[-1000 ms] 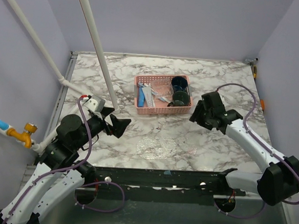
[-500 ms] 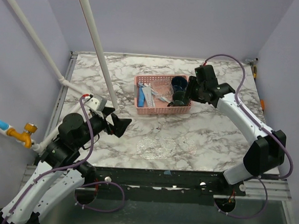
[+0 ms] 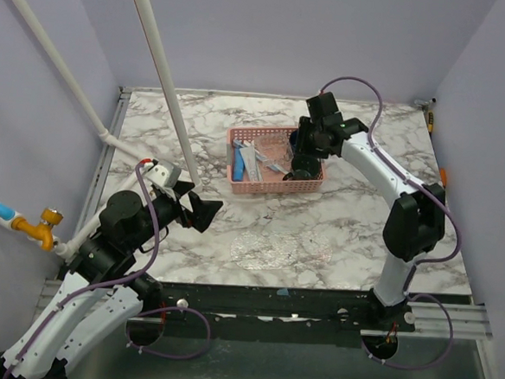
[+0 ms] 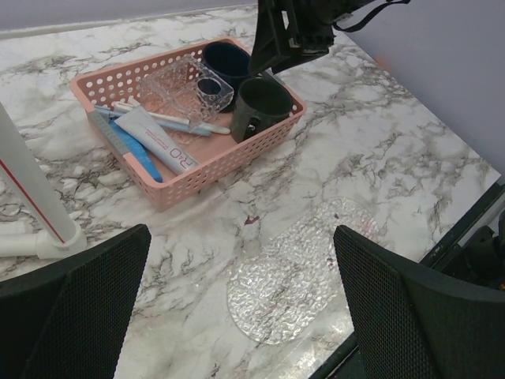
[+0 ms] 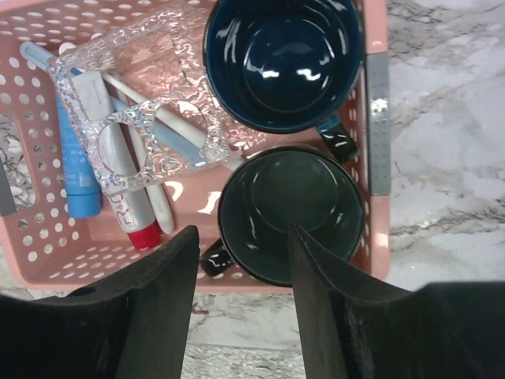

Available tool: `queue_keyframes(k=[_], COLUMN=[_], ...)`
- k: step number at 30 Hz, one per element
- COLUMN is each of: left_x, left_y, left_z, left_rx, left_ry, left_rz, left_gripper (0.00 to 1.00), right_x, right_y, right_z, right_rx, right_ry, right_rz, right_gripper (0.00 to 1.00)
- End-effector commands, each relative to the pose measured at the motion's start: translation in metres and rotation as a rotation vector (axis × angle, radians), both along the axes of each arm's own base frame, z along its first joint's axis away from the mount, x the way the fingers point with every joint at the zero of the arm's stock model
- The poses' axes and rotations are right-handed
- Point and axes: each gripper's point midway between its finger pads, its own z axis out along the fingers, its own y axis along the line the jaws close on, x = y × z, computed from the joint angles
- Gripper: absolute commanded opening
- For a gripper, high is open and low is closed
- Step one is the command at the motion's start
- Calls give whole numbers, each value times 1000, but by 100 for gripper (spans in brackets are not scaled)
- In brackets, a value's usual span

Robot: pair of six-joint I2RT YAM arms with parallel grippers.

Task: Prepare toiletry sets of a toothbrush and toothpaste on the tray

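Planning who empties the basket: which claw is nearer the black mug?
Right. The right claw hovers just above the black mug in the pink basket; the left claw hangs far off, toward the near left.

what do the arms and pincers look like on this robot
The left arm and right arm both have white links joined by chunky black joints, each with a thin purple cable looping alongside. The left pincer and right pincer each have two broad black fingers. The left one's pads show a fine mesh texture.
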Motion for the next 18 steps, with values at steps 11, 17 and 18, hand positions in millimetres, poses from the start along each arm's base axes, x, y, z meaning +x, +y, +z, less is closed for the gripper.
queue_keyframes(k=[11,17,18], left_x=[-1,-3,-3], left_y=[6,8,8], left_z=[7,8,9], left_rx=[-4,-8,-9], left_ry=[-20,-27,-28], left_rz=[24,28,29], left_gripper=[99,99,99], right_x=[-4,-5,-5], right_y=[29,29,29], right_z=[-48,-67,-68], right_rx=[-99,-158,-165], right_ry=[110,145,146], right_rz=[48,40,39], right_gripper=[48,44,43])
